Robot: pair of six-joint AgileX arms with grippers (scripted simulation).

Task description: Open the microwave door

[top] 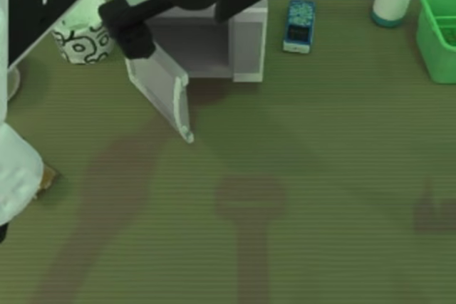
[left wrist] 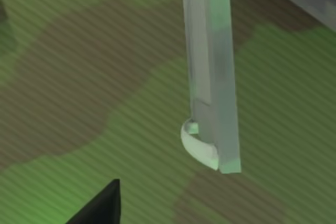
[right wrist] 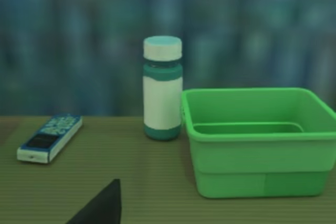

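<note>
The left gripper sat right at the hinge end of the microwave door, though I couldn't tell if its fingers were apart or together. The door was swung wide open with its curved handle at the free edge, and the microwave cavity looked bare. Further right were a remote, a white-and-teal bottle and a green bin, contents unclear.

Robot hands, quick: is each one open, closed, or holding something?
Left end effector: above the swung-open microwave door; open or closed cannot be told.
Right end effector: not seen in the top view; only a dark tip shows in its wrist view, so cannot be told.
</note>
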